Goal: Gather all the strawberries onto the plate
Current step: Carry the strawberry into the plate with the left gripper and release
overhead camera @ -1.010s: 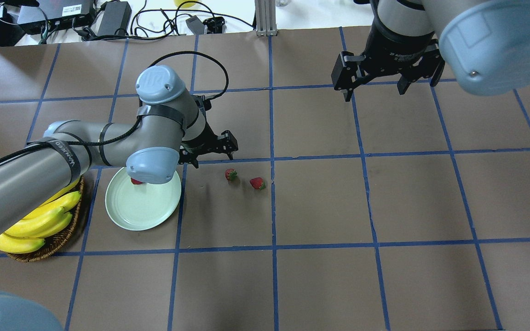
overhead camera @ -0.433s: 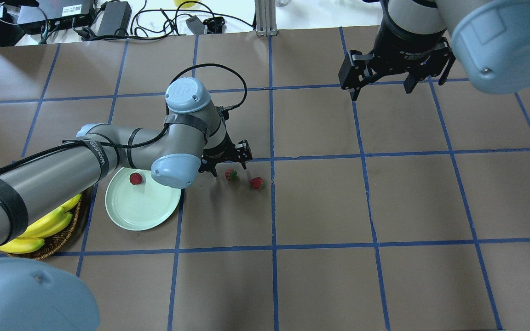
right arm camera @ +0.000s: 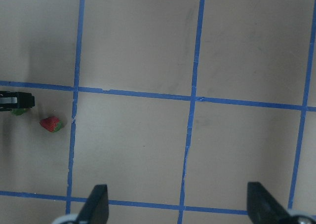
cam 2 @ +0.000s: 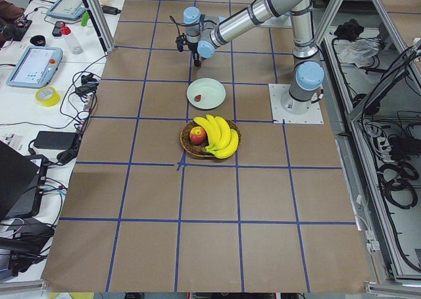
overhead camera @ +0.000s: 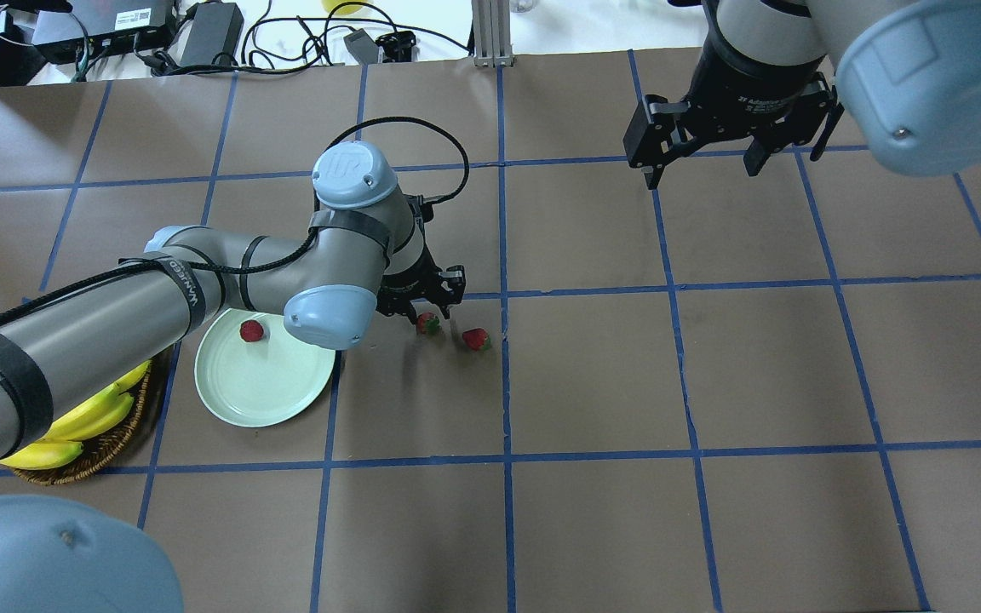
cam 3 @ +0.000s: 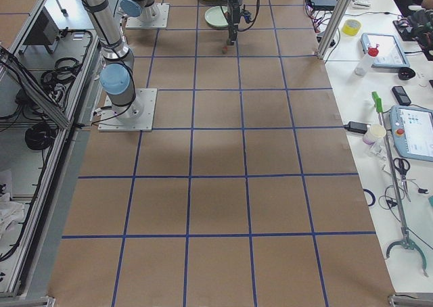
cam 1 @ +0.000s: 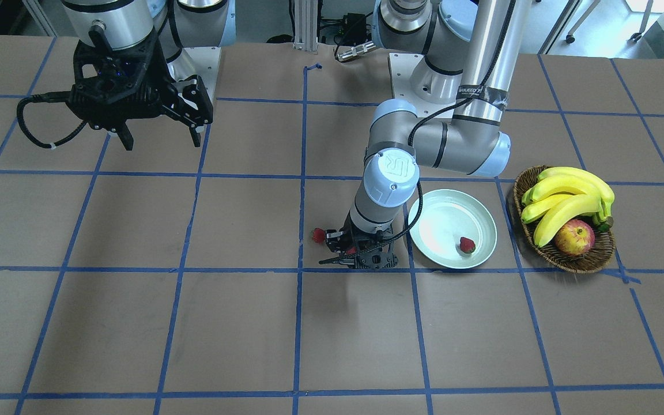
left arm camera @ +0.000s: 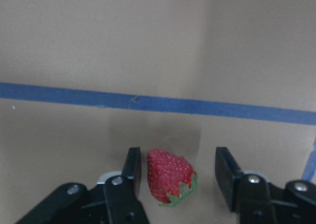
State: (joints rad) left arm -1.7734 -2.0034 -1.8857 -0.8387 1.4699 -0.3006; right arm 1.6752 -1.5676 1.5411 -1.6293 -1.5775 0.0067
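Note:
The pale green plate (overhead camera: pixel 261 392) holds one strawberry (overhead camera: pixel 251 330), which also shows in the front view (cam 1: pixel 467 245). My left gripper (overhead camera: pixel 433 319) is low on the table to the plate's right. It is open, with its fingers on either side of a second strawberry (left arm camera: pixel 170 175). A gap shows on one side of the berry. A third strawberry (overhead camera: pixel 476 339) lies just right of it on the table and also shows in the right wrist view (right arm camera: pixel 51 124). My right gripper (overhead camera: pixel 699 166) is open and empty, high over the far right of the table.
A brown wicker basket (cam 1: pixel 574 266) with bananas (cam 1: pixel 562 196) and an apple (cam 1: pixel 574 237) stands beside the plate, on the side away from the strawberries. Cables and power bricks (overhead camera: pixel 201 34) lie beyond the table's far edge.
My left gripper has moved from just right of the plate to the nearer loose strawberry and come down around it. The strawberry in the plate is now uncovered. The right arm shifted slightly.

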